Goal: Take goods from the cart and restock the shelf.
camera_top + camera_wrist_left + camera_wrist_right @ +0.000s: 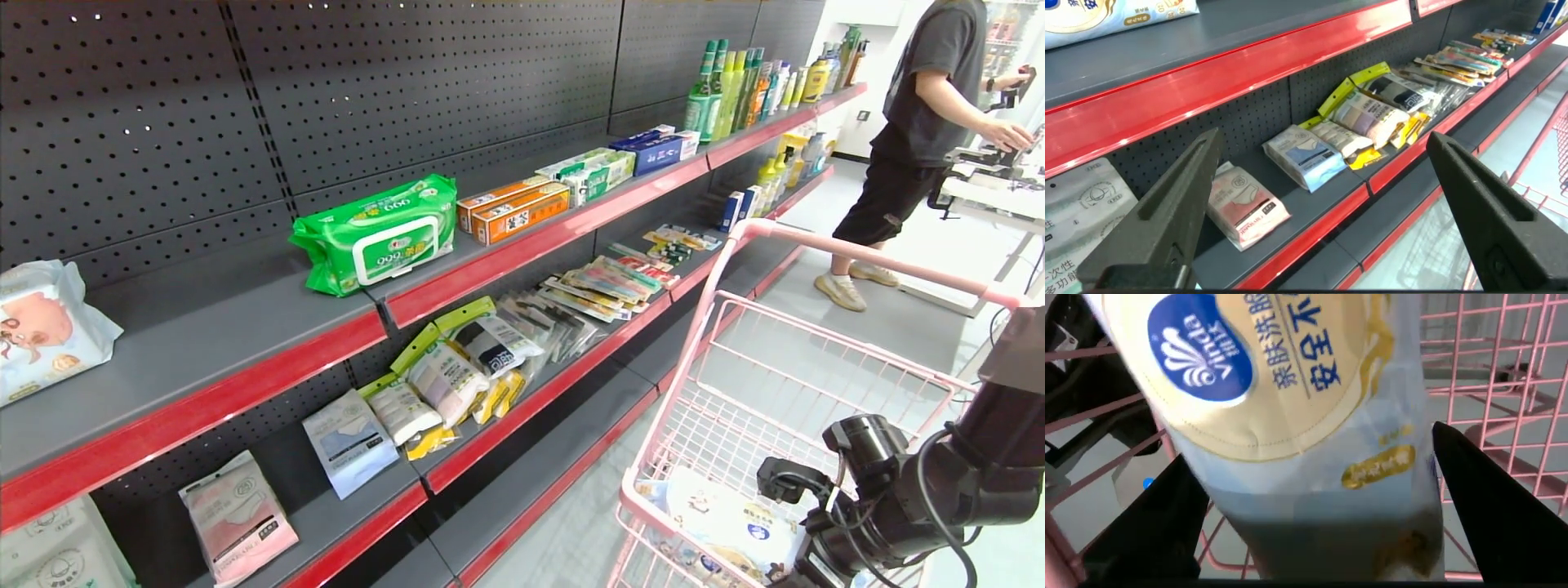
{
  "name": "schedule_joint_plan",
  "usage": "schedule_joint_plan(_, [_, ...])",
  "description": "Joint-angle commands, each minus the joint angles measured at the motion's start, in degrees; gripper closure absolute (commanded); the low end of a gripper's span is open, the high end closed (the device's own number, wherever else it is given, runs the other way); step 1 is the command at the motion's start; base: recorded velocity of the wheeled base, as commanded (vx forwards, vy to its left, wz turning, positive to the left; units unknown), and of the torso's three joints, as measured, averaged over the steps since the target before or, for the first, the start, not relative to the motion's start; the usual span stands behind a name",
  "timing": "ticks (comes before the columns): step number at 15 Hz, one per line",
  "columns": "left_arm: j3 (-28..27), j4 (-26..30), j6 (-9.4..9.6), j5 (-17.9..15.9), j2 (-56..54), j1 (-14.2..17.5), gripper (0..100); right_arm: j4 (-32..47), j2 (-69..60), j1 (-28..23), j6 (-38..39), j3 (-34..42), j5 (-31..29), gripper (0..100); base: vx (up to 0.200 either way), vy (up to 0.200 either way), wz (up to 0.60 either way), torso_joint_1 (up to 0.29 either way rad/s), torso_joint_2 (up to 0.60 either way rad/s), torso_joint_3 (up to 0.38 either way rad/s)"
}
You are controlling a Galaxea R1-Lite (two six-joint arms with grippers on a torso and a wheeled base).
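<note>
A pink wire cart (pixel 857 249) stands at the lower right, before the shelf. In its basket lies a white-and-blue pack of wipes (pixel 727 523). My right arm reaches down into the basket over that pack. In the right wrist view the pack (pixel 1306 400) lies between the two dark fingers (pixel 1151 523) of my right gripper (pixel 1310 445), which is open and straddles it. My left gripper (pixel 1323 137) is open and holds nothing, facing the lower shelf (pixel 1315 204) with its small packets. The top shelf (pixel 204 343) has a bare stretch between a white pack and a green wipes pack (pixel 375 233).
Boxes (pixel 514 208) and bottles (pixel 727 86) line the top shelf further along. The second shelf carries packets of masks and socks (pixel 441 376). A red lip (pixel 196 408) edges each shelf. A person (pixel 922 122) stands at the aisle's far end by a table.
</note>
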Motion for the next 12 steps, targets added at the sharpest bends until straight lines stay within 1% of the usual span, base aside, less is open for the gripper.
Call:
schedule_joint_plan(1, [0.0,0.0,0.02,0.0,0.0,0.0,0,-0.7,1.9,0.3,0.0,0.1,0.0,0,0.000,0.000,0.00,0.000,0.00,0.000])
schedule_joint_plan(5, [0.0,0.0,0.02,0.0,0.0,0.0,0,-1.2,2.2,0.3,-0.1,0.3,0.0,0,0.000,0.000,0.00,0.000,0.00,0.000])
schedule_joint_plan(7, [0.0,0.0,0.02,0.0,0.0,0.0,0,-2.8,2.7,0.6,0.0,1.0,0.0,0,0.000,0.000,0.00,0.000,0.00,0.000])
schedule_joint_plan(8, [0.0,0.0,0.02,0.0,0.0,0.0,0,-5.0,3.1,0.8,0.0,2.0,0.1,100,0.000,0.000,0.00,0.000,0.00,0.000])
schedule_joint_plan(10, [0.0,0.0,0.02,0.0,0.0,0.0,0,-8.4,4.0,1.0,0.0,3.3,0.4,100,0.000,0.000,0.00,0.000,0.00,0.000])
schedule_joint_plan(12, [0.0,0.0,0.02,0.0,0.0,0.0,0,-8.5,3.7,1.0,0.1,3.3,0.4,100,0.000,0.000,0.00,0.000,0.00,0.000])
